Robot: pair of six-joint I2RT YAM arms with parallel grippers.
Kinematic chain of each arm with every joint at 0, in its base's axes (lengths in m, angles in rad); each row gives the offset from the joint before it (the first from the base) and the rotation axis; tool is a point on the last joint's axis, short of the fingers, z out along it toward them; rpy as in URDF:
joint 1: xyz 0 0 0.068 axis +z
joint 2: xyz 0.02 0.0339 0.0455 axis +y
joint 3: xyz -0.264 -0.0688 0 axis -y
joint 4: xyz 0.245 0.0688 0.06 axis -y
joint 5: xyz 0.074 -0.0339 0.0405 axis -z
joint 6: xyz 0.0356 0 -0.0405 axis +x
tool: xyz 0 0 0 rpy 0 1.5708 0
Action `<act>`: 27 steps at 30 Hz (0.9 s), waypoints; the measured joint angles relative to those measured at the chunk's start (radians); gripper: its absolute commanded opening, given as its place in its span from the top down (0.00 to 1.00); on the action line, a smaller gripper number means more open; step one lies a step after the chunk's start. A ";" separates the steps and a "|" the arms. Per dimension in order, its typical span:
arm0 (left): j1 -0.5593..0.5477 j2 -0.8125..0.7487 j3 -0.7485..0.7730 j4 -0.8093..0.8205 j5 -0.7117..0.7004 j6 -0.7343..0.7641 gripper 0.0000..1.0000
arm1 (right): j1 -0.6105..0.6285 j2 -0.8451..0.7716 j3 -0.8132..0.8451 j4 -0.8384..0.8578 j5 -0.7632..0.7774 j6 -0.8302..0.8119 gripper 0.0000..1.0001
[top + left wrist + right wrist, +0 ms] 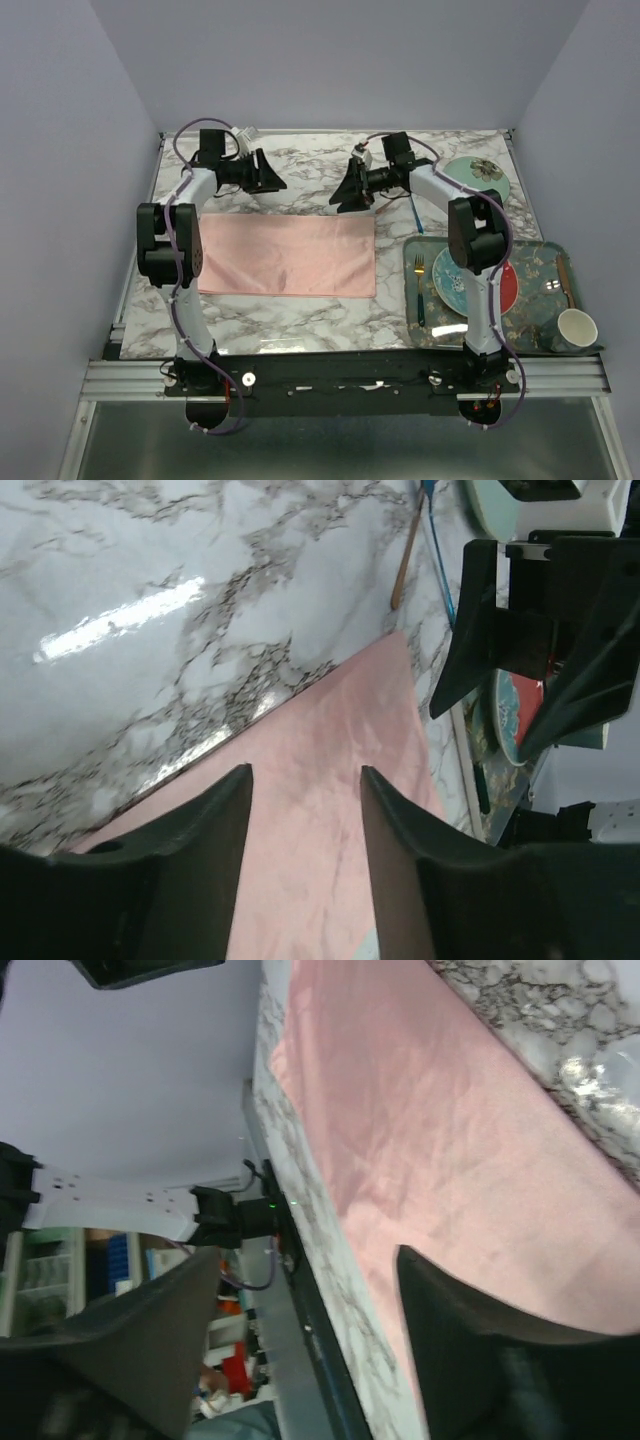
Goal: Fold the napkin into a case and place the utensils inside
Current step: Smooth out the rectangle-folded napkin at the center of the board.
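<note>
Tray [532, 258] holding plate [450, 287], cup [577, 328], fork [419, 285], napkin [290, 255] folded flat beside it

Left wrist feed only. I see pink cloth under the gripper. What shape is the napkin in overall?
Observer: Top view: the napkin lies flat as one wide rectangle, not a narrow pocket yet.
Operator: Right gripper carrying anything?
Observer: No. Its own wrist view shows the right gripper open, with nothing between the fingers.
Operator: What's on the tray beside the plate?
Observer: Top view: a gold-headed fork lies along the left side of the tray, next to the plate.
</note>
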 measured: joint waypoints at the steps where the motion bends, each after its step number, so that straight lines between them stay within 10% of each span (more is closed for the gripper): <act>1: -0.019 0.007 0.005 0.019 0.009 -0.019 0.59 | 0.000 -0.006 0.008 -0.019 0.017 -0.021 0.44; 5: -0.077 0.074 0.012 0.135 0.055 -0.130 0.65 | -0.001 -0.001 0.039 -0.126 0.101 -0.079 0.69; 18: -0.142 0.264 -0.119 0.746 0.210 -0.674 0.03 | -0.007 0.038 0.128 -0.388 0.455 -0.291 0.66; 27: -0.139 0.338 -0.190 1.073 0.232 -0.943 0.01 | -0.006 0.077 0.166 -0.485 0.600 -0.413 0.67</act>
